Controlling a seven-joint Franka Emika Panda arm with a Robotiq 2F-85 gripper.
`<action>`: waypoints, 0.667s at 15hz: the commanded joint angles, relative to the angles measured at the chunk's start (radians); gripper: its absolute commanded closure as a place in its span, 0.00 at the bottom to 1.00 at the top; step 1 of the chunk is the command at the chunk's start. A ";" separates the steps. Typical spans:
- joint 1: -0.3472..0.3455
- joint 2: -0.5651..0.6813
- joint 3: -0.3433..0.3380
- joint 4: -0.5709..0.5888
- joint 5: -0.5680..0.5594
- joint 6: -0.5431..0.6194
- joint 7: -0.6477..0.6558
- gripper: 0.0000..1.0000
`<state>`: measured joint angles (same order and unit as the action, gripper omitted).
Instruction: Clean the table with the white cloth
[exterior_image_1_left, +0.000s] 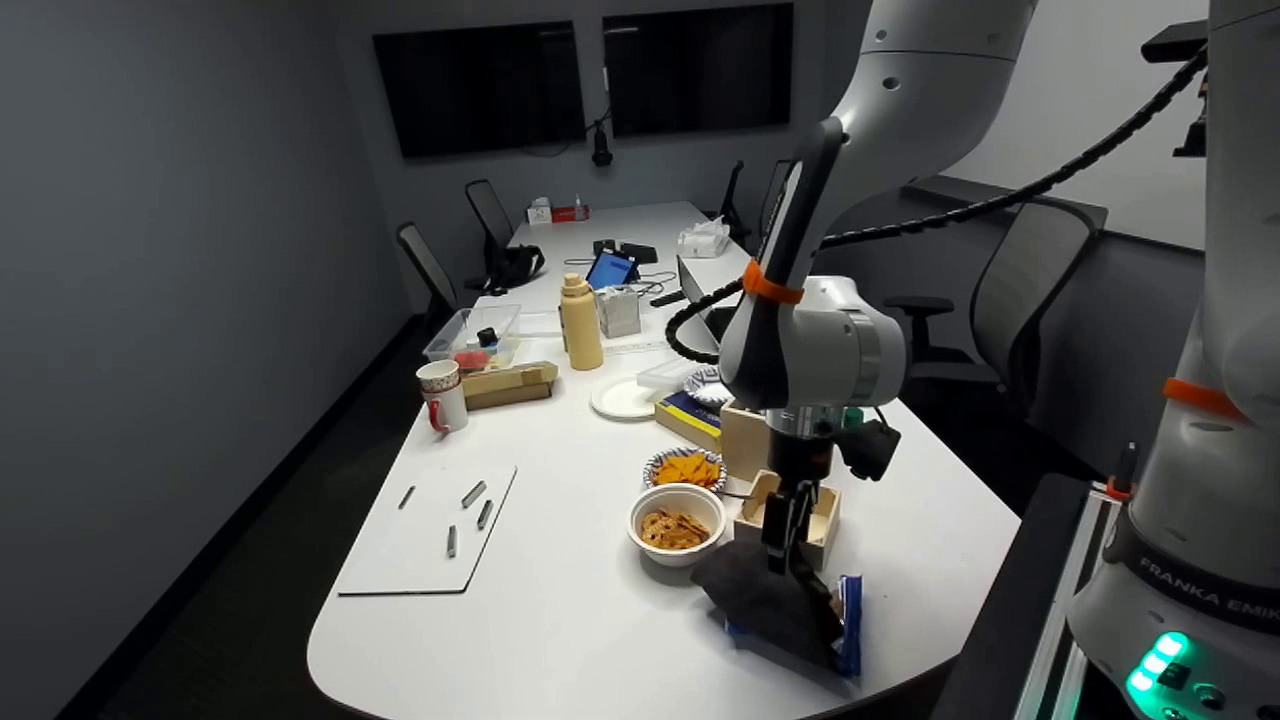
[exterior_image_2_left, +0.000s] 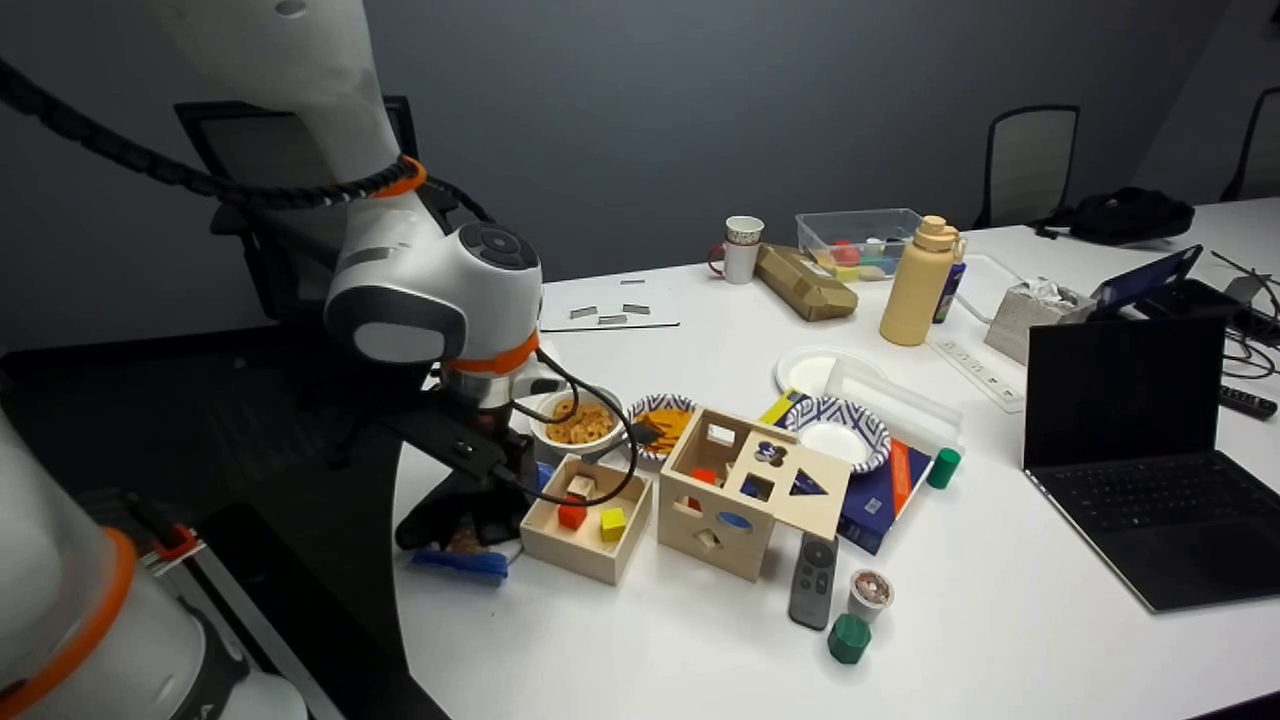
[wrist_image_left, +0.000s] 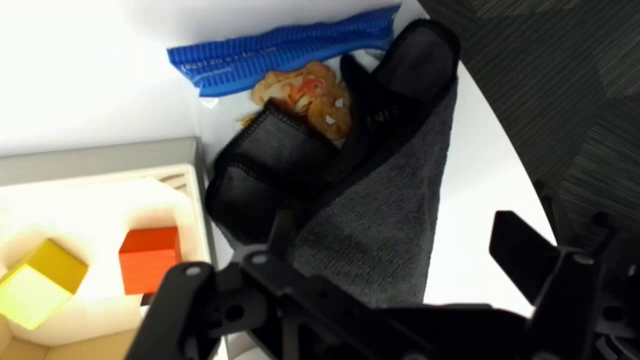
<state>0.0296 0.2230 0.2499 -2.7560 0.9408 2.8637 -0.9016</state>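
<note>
1 claw (wrist_image_left: 397, 236) spread, 1 dk-gray cloth (wrist_image_left: 380, 225) on tbl (exterior_image_1_left: 560, 620), by 1 blue pkt (wrist_image_left: 285, 56) & 1 wood tray (exterior_image_2_left: 568, 556)

Exterior views share table (exterior_image_1_left: 570, 480); wrist view close, downward.

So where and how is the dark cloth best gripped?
Probably the fold across its middle, from above: the dark cloth lies crumpled, so the open gripper should find a ridge to pinch, while the wooden box beside it may obstruct that side.
</note>
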 joint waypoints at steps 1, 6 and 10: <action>0.101 -0.060 -0.112 0.004 -0.143 0.046 0.173 0.00; 0.195 -0.087 -0.307 0.007 -0.382 0.128 0.378 0.00; 0.264 -0.145 -0.476 -0.031 -0.598 0.099 0.534 0.00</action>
<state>0.2360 0.1472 -0.1279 -2.7387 0.4746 2.9719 -0.4861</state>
